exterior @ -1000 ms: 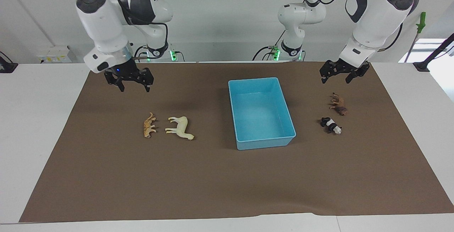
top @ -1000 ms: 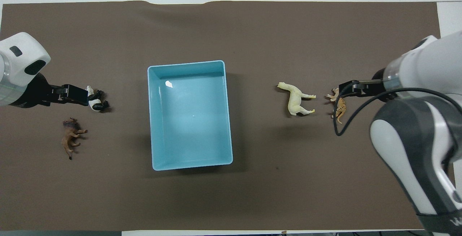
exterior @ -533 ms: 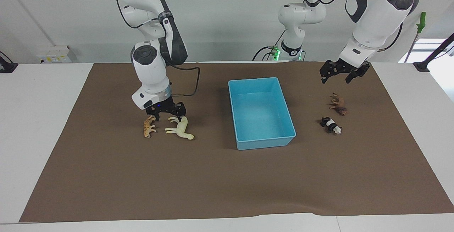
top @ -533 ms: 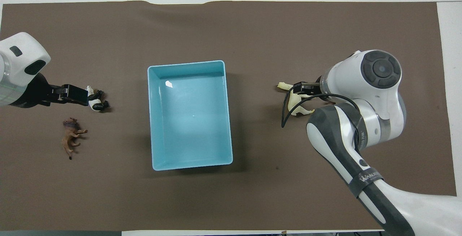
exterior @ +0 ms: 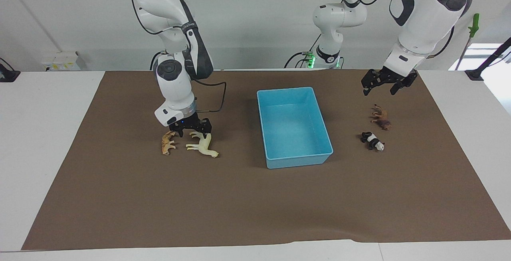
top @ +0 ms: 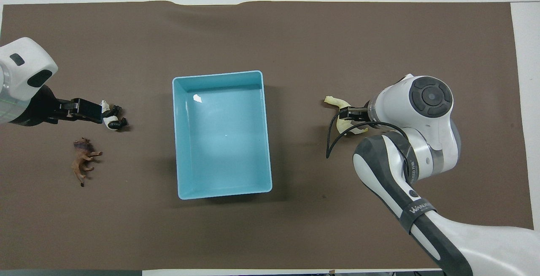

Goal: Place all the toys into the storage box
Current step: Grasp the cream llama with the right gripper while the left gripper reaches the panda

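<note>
Cream horse point(exterior: 203, 144) lies beneath our right claw point(exterior: 191, 127), fingers spread to straddle it; left claw point(exterior: 387, 80) waits spread above the panda; blue box point(exterior: 294, 123) empty.

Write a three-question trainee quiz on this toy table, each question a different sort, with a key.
1. True or false: the light blue storage box already holds a toy.
2. Which toy is the right claw down at? A) cream-white horse B) tan spotted cat C) panda
3. Fill in: the left claw hangs in the air above the ____ figurine.

Key: 1 false, all four toys lie on the brown mat. 2 A. 3 panda.
</note>
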Available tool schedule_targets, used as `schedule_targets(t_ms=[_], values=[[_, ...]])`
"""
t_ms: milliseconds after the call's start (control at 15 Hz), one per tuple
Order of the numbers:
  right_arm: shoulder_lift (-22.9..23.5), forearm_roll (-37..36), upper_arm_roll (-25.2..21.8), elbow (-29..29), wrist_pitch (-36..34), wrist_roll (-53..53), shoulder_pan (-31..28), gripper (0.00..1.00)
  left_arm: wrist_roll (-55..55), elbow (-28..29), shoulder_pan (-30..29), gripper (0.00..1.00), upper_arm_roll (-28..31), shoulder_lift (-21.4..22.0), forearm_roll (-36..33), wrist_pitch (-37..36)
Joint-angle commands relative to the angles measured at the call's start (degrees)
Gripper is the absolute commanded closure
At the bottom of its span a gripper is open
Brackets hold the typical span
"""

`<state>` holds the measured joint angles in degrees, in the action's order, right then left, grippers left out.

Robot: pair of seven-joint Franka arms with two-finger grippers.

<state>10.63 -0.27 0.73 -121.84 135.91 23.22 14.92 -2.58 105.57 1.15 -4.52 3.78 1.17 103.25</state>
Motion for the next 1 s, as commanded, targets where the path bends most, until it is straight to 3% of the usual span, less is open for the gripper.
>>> schedule_targets(t_ms=[0, 133, 400, 467, 533, 667, 933], values=[[1.7, 0.1, -0.1, -0.6, 3.3, 3.3, 1.8, 0.0, -0.7, 11.0, -0.5, 0.0, 0.2, 4.0, 0.1, 13.0], [3.1, 0.1, -0.1, -0.6, 5.0, 3.1, 1.9, 0.0, -0.5, 14.6, -2.9, 0.0, 0.1, 1.9, 0.1, 20.6], [3.5, 0.1, -0.1, -0.6, 5.5, 2.8, 1.9, 0.0, -0.8, 15.2, -6.0, 0.0, 0.2, -5.4, 0.1, 30.7], [3.5, 0.1, -0.1, -0.6, 5.6, 2.7, 1.9, 0.13, -1.9, 15.3, -6.0, 0.0, 0.2, -7.7, 0.1, 33.2], [3.5, 0.1, -0.1, -0.6, 6.0, 2.7, 1.9, 0.36, -4.7, 15.4, -5.9, 0.0, 0.2, -10.1, 0.1, 36.4], [4.0, 0.1, -0.1, -0.6, 6.4, 3.2, 1.9, 1.0, -10.1, 17.8, -5.7, 0.0, 0.2, -12.4, 0.1, 43.7], [4.0, 0.1, -0.1, 0.1, 5.8, 3.1, 3.0, 1.0, -10.8, 20.6, -5.8, 0.0, 0.2, -15.6, 0.1, 47.3]])
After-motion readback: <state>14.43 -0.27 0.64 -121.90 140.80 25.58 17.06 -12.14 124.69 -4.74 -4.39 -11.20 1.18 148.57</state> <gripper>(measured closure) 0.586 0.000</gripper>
